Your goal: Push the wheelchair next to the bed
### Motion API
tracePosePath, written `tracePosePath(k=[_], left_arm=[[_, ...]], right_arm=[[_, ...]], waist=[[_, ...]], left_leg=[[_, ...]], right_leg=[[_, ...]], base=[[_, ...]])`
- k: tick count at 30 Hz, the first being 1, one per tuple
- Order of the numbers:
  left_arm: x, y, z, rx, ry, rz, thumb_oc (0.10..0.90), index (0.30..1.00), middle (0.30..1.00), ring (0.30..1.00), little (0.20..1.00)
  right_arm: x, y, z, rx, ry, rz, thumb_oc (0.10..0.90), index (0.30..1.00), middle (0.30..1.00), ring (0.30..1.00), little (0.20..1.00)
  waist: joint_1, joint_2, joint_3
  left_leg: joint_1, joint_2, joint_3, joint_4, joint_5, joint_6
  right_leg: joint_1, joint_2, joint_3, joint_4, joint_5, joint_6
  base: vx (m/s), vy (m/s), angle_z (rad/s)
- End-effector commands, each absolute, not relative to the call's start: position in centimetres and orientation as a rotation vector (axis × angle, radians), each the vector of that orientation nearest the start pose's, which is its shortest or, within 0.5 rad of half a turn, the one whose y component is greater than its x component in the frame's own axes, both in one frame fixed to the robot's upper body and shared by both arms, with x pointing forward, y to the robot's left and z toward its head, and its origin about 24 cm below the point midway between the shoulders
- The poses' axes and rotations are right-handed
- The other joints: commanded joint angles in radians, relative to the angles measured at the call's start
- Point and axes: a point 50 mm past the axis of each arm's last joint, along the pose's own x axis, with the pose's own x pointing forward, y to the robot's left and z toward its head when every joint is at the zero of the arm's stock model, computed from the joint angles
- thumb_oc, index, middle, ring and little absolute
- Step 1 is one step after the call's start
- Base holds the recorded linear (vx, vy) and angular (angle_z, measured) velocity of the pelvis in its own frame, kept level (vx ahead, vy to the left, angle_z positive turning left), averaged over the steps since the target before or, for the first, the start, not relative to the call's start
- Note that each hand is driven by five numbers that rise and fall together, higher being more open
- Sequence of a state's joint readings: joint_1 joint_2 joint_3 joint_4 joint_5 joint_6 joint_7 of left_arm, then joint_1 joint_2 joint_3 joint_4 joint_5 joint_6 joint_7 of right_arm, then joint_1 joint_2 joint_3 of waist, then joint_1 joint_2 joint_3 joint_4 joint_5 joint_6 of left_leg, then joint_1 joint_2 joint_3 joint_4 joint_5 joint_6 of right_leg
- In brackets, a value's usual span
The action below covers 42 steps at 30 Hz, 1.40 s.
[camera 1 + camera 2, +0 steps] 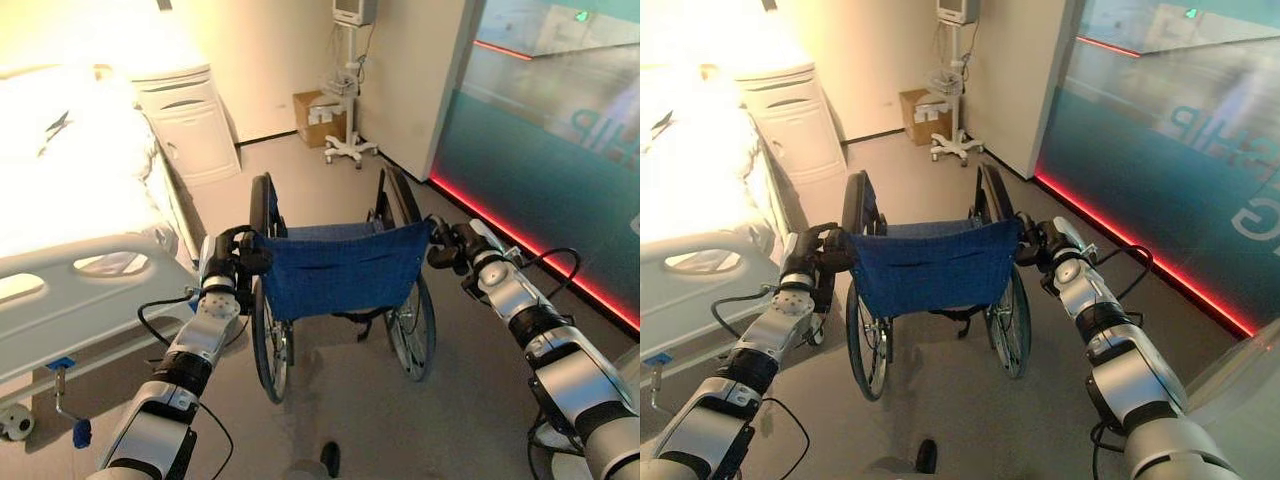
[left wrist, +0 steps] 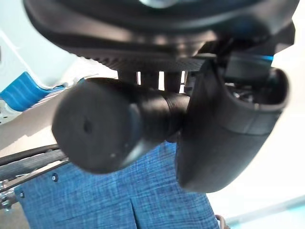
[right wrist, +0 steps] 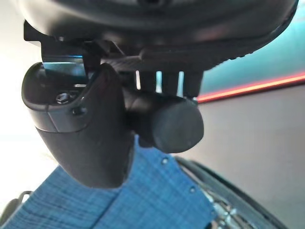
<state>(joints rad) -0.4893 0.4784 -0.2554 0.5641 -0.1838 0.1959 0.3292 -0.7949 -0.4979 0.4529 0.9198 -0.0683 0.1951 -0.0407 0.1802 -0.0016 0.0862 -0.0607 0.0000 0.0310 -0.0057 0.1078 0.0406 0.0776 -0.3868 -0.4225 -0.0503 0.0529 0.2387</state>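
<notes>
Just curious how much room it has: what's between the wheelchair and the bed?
In the left eye view, bare grey floor separates the wheelchair from the bed; the left robot hand, gripping its push handle, also shows there.

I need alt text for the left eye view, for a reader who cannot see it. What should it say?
Both robot hands grip the push handles of a wheelchair with a blue fabric back, the left hand and the right hand curled round them. A white hospital bed stands on the left, a white cabinet beyond it, and a glass wall on the right.
</notes>
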Motion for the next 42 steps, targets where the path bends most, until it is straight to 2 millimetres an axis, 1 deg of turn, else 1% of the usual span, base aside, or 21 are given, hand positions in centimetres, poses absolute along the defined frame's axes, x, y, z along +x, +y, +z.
tracePosePath(k=[1,2,5,6,7,8,9,12,14,16,18,19,20,26,28,30,33,35,36,39,42], left_arm=[[29.4,22.5,-1.7,0.577,0.534,0.052,0.4,0.3,0.3,0.3,0.3],[29.2,22.8,-1.9,0.597,0.546,0.063,0.4,0.3,0.3,0.3,0.3],[28.1,23.6,-3.4,0.585,0.654,0.1,0.4,0.3,0.3,0.3,0.3],[27.9,23.7,-3.7,0.581,0.668,0.106,0.4,0.3,0.3,0.3,0.3],[27.2,23.9,-4.6,0.577,0.706,0.125,0.4,0.3,0.3,0.3,0.3],[27.1,23.9,-4.8,0.573,0.71,0.128,0.4,0.3,0.3,0.3,0.3],[26.9,23.7,-5.5,0.53,0.738,0.143,0.4,0.3,0.3,0.3,0.3],[27.1,23.3,-5.7,0.502,0.744,0.132,0.4,0.3,0.3,0.3,0.3],[27.5,22.6,-5.6,0.483,0.74,0.104,0.4,0.3,0.3,0.3,0.3],[27.9,22.0,-5.3,0.466,0.725,0.078,0.4,0.3,0.3,0.3,0.3],[28.1,21.3,-5.1,0.456,0.709,0.07,0.4,0.3,0.3,0.3,0.3],[28.1,20.8,-5.0,0.45,0.692,0.062,0.4,0.3,0.3,0.3,0.3],[28.1,20.8,-5.0,0.45,0.69,0.061,0.4,0.3,0.3,0.3,0.3],[27.8,21.5,-4.6,0.467,0.662,0.076,0.4,0.3,0.3,0.3,0.3],[28.0,21.7,-4.3,0.47,0.645,0.075,0.4,0.3,0.3,0.3,0.3],[28.1,22.0,-4.1,0.467,0.652,0.095,0.4,0.3,0.3,0.3,0.3],[28.5,23.0,-3.5,0.478,0.66,0.137,0.4,0.3,0.3,0.3,0.3],[28.8,23.4,-3.1,0.493,0.666,0.145,0.4,0.3,0.3,0.3,0.3],[29.1,23.7,-2.9,0.5,0.675,0.148,0.4,0.3,0.3,0.3,0.3],[29.9,23.5,-2.4,0.482,0.662,0.147,0.4,0.3,0.3,0.3,0.3],[31.1,23.1,-1.4,0.486,0.618,0.13,0.4,0.3,0.3,0.3,0.3]], right_arm=[[37.3,-19.2,6.5,-0.989,0.286,0.243,0.4,0.3,0.3,0.3,0.3],[37.3,-19.0,6.9,-0.995,0.279,0.257,0.4,0.3,0.3,0.3,0.3],[37.5,-18.8,7.3,-0.981,0.313,0.301,0.4,0.3,0.3,0.3,0.3],[37.5,-18.6,7.4,-0.987,0.313,0.314,0.4,0.3,0.3,0.3,0.3],[37.5,-18.2,7.5,-0.999,0.314,0.343,0.4,0.3,0.3,0.3,0.3],[37.5,-18.2,7.5,-1.002,0.316,0.346,0.4,0.3,0.3,0.3,0.3],[37.5,-18.6,7.2,-1.039,0.33,0.358,0.4,0.3,0.3,0.3,0.3],[37.6,-19.1,7.1,-1.058,0.346,0.342,0.4,0.3,0.3,0.3,0.3],[37.6,-20.1,7.1,-1.067,0.366,0.308,0.4,0.3,0.3,0.3,0.3],[37.7,-20.9,7.2,-1.065,0.386,0.28,0.4,0.3,0.3,0.3,0.3],[37.8,-21.1,7.2,-1.057,0.402,0.265,0.4,0.3,0.3,0.3,0.3],[37.7,-20.8,6.7,-1.045,0.412,0.248,0.4,0.3,0.3,0.3,0.3],[37.7,-20.8,6.7,-1.042,0.413,0.246,0.4,0.3,0.3,0.3,0.3],[37.5,-19.5,5.8,-1.055,0.421,0.258,0.4,0.3,0.3,0.3,0.3],[37.7,-19.4,6.1,-1.064,0.413,0.258,0.4,0.3,0.3,0.3,0.3],[38.0,-19.1,6.5,-1.033,0.412,0.26,0.4,0.3,0.3,0.3,0.3],[37.6,-18.6,6.0,-1.039,0.413,0.317,0.4,0.3,0.3,0.3,0.3],[37.4,-18.9,5.8,-1.032,0.413,0.321,0.4,0.3,0.3,0.3,0.3],[37.2,-19.4,5.7,-1.037,0.42,0.328,0.4,0.3,0.3,0.3,0.3],[37.2,-19.6,5.5,-1.053,0.42,0.318,0.4,0.3,0.3,0.3,0.3],[37.5,-20.1,5.8,-1.063,0.409,0.272,0.4,0.3,0.3,0.3,0.3]], waist=[[0.035,-0.024,0.044],[0.032,-0.028,0.046],[0.017,-0.042,0.039],[0.011,-0.042,0.039],[0.0,-0.042,0.044],[-0.002,-0.043,0.045],[-0.025,-0.051,0.044],[-0.039,-0.046,0.039],[-0.046,-0.04,0.032],[-0.038,-0.031,0.03],[-0.016,-0.027,0.037],[0.009,-0.025,0.051],[0.013,-0.025,0.053],[0.07,0.0,0.062],[0.078,0.002,0.06],[0.078,-0.007,0.054],[0.079,-0.044,0.024],[0.071,-0.054,0.011],[0.052,-0.053,0.005],[0.037,-0.035,0.011],[0.019,-0.001,0.036]], left_leg=[[0.101,0.03,0.123,0.092,-0.202,-0.047],[0.077,0.06,0.114,0.157,-0.212,-0.063],[0.077,0.109,0.116,0.226,-0.221,-0.089],[0.078,0.124,0.122,0.233,-0.209,-0.097],[0.08,0.168,0.139,0.283,-0.143,-0.127],[0.08,0.173,0.139,0.291,-0.133,-0.131],[0.094,0.198,0.176,0.347,-0.101,-0.143],[0.112,0.203,0.201,0.382,-0.124,-0.158],[0.129,0.191,0.242,0.367,-0.138,-0.161],[0.135,0.141,0.231,0.293,-0.146,-0.158],[0.094,0.103,0.227,0.234,-0.115,-0.163],[0.016,0.081,0.239,0.188,-0.066,-0.167],[0.009,0.077,0.241,0.18,-0.06,-0.167],[-0.103,0.048,0.288,0.0,0.112,-0.165],[-0.114,0.046,0.297,-0.002,0.122,-0.162],[-0.109,0.01,0.303,0.035,0.056,-0.129],[-0.056,-0.055,0.332,0.033,-0.049,-0.026],[-0.026,-0.081,0.322,0.013,-0.062,-0.011],[0.001,-0.072,0.315,0.019,-0.075,-0.015],[0.029,-0.042,0.31,0.022,-0.077,-0.032],[0.073,0.006,0.293,0.021,-0.083,-0.042]], right_leg=[[-0.119,-0.032,0.05,0.157,0.192,-0.009],[-0.109,-0.005,0.049,0.153,0.115,-0.02],[-0.105,0.048,0.033,0.184,0.019,-0.037],[-0.103,0.06,0.032,0.189,0.006,-0.041],[-0.079,0.096,0.011,0.182,-0.018,-0.064],[-0.074,0.101,0.008,0.178,-0.018,-0.068],[-0.054,0.133,-0.012,0.152,-0.028,-0.098],[-0.042,0.154,-0.03,0.159,-0.058,-0.107],[-0.034,0.169,-0.069,0.165,-0.079,-0.122],[-0.009,0.201,-0.081,0.145,-0.085,-0.124],[0.042,0.239,-0.071,0.101,-0.088,-0.125],[0.097,0.267,-0.061,0.056,-0.096,-0.134],[0.103,0.27,-0.06,0.051,-0.097,-0.135],[0.183,0.343,-0.044,0.046,-0.127,-0.147],[0.191,0.35,-0.046,0.063,-0.142,-0.151],[0.183,0.361,-0.025,0.126,-0.172,-0.15],[0.171,0.33,-0.02,0.356,-0.139,-0.072],[0.142,0.314,-0.014,0.45,-0.078,-0.023],[0.092,0.276,-0.011,0.468,-0.058,-0.002],[0.061,0.216,-0.036,0.404,-0.058,-0.014],[-0.018,0.132,-0.046,0.279,0.032,-0.049]], base=[[0.35,-0.616,0.85],[0.4,-0.686,0.87],[0.36,-0.48,0.83],[0.43,-0.505,0.47],[0.26,-0.311,0.22],[0.46,-0.479,0.58],[0.27,-0.259,0.62],[0.29,-0.245,0.85],[0.26,-0.2,0.48],[0.31,-0.206,0.51],[0.33,-0.159,0.51],[0.23,-0.087,0.14],[0.3,-0.094,0.22],[0.35,-0.038,-0.21],[0.33,0.019,-0.35],[0.37,0.101,-0.33],[0.43,0.144,-0.31],[0.36,0.082,-0.06],[0.35,0.013,0.1],[0.25,-0.082,0.16],[0.14,-0.231,0.12]])
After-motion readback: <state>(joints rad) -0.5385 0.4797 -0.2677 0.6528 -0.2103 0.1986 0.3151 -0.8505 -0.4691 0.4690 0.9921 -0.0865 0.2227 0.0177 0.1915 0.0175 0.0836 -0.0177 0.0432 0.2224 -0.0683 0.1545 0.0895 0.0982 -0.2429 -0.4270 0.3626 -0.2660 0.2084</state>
